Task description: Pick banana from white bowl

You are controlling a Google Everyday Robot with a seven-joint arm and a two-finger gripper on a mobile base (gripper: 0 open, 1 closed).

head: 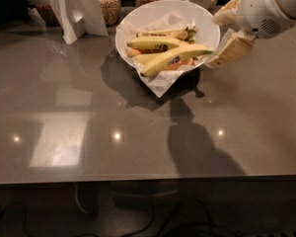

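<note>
The white bowl (138,15) stands at the back middle of the grey table, lined with crumpled white paper. The banana (164,61), the longest one with a blue sticker, lies across the front of the bowl with its stem end pointing right. A shorter banana with a dark sticker (150,43) and a green-tipped banana (167,32) lie behind it. My gripper (227,33) is at the bowl's right rim, well above the table. Its fingers are spread apart, and the lower fingertip (231,51) sits at the banana's stem end and hides the tip.
Glass jars of grain (108,1) and a folded white card stand (79,9) are behind and left of the bowl. The grey table (89,107) stretches to its front edge near the bottom of the view. My arm's shadow falls on it below the bowl.
</note>
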